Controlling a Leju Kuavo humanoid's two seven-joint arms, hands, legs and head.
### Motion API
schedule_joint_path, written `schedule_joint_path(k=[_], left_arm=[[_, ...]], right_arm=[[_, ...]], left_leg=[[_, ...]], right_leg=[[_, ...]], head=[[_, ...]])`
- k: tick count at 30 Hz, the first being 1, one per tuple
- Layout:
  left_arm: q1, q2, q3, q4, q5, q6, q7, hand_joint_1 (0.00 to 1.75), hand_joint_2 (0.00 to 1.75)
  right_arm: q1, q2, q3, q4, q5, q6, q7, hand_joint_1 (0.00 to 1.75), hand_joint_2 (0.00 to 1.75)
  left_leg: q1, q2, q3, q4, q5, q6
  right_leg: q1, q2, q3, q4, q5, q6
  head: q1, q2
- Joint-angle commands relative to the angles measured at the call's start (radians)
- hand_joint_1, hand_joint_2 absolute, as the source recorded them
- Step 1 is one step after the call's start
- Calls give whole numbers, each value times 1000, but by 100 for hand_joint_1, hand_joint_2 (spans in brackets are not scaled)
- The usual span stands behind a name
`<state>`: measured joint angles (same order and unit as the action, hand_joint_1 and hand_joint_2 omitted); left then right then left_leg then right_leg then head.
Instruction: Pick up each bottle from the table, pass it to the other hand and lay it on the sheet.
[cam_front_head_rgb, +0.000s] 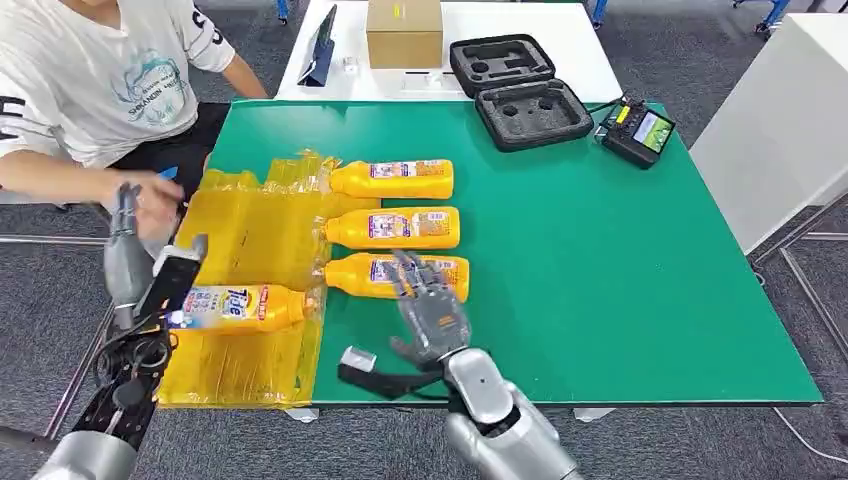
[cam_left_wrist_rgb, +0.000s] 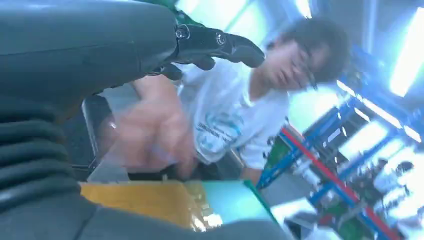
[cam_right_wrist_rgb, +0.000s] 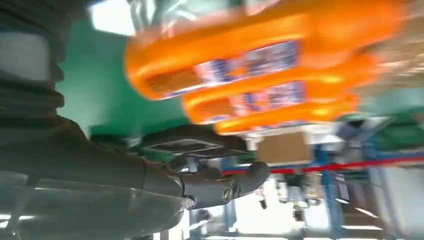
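**Inspection: right hand at nearest bottle, grasp not yet made**

Right hand (cam_front_head_rgb: 428, 305): fingers spread, released, holding nothing. It sits over the cap-opposite end of the nearest orange detergent bottle (cam_front_head_rgb: 385, 274); contact w/ bottle cannot be confirmed from head view. Right wrist view shows the orange bottles stacked in perspective, fingers apart beneath them.

Left hand (cam_front_head_rgb: 130, 255): raised at approx. 9 o'clock of scene, over the yellow plastic sheet (cam_front_head_rgb: 250, 225). Fingers look apart, nothing seen in them. One Tide bottle (cam_front_head_rgb: 240, 306) already lies on the sheet beside it.

Remaining on the green desk (cam_front_head_rgb: 600, 280), caps just onto sheet edge: middle bottle (cam_front_head_rgb: 395, 228) and far bottle (cam_front_head_rgb: 395, 179), toward 12 o'clock from nearest one.

A person's hand (cam_front_head_rgb: 150, 200) is close to the left hand, at sheet's far-left corner.

Recommendations (judgement):
- Close around bottle mid-body, not label end; smooth plastic, may slip.
- Lift clear before traversing; neighbour bottle just beside.
- Left hand to stay open for handover.
- Watch person's hand near transfer zone.
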<state>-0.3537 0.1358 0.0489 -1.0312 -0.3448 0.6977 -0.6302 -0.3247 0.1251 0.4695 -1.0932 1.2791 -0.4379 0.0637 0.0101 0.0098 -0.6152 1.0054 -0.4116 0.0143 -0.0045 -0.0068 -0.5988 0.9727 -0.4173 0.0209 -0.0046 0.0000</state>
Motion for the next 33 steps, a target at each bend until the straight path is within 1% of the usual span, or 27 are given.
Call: schedule_joint_path(k=[1,4,7,12,17,22,23,25,28,32,33], left_arm=[[42,-70,136,-75,26,0,-2,0,175],[37,-70,130,-68,32,-3,-2,0,175],[37,-76,122,-70,36,-5,0,0,175],[27,-78,107,-53,45,-9,7,0,175],[5,-80,95,-23,52,-5,2,0,175],[4,-79,92,-22,54,-8,3,0,175],[-2,-79,91,-16,55,-6,3,0,175],[-12,-79,89,-2,59,-3,2,0,175],[-25,-75,83,27,65,-8,5,0,175],[-31,-75,87,45,68,-5,4,0,175],[-31,-75,87,45,68,-5,4,0,175]], right_arm=[[-92,-15,-83,180,25,26,45,0,175],[-105,-18,-100,204,36,40,67,0,175],[-112,-21,-107,225,44,42,73,0,175],[-186,1,-124,366,36,61,69,0,175],[-287,16,-148,542,-28,47,16,0,175],[-292,20,-156,551,-46,58,6,0,175],[-307,21,-161,569,-63,67,-9,0,175],[-336,26,-165,602,-79,74,-22,0,175],[-378,45,-181,640,-132,95,-82,0,175],[-398,57,-182,648,-148,117,-92,0,175],[-398,57,-182,648,-148,117,-92,0,175]], left_leg=[[0,-1,3,-1,-1,0],[0,-1,1,0,0,0],[0,-2,2,-1,-1,0],[0,-1,2,-1,0,0],[0,-1,2,0,-1,0],[0,-2,2,0,-1,0],[0,-2,3,-1,-1,0],[0,-2,0,0,0,0],[0,-2,2,1,-1,0],[0,-1,0,0,0,0],[0,-2,1,0,-1,0]], right_leg=[[0,0,3,-1,-1,0],[0,0,1,-1,0,0],[0,-1,3,-1,-1,0],[0,0,2,-1,0,0],[0,1,2,0,-1,0],[0,0,2,0,-1,0],[0,0,3,0,-1,0],[0,-1,0,0,0,0],[0,0,2,1,-1,0],[0,0,-1,1,0,0],[0,0,1,1,-1,0]], head=[[0,0],[0,0],[0,0],[0,0],[0,0],[0,0],[-1,0],[0,0],[0,0],[0,0],[0,0]])
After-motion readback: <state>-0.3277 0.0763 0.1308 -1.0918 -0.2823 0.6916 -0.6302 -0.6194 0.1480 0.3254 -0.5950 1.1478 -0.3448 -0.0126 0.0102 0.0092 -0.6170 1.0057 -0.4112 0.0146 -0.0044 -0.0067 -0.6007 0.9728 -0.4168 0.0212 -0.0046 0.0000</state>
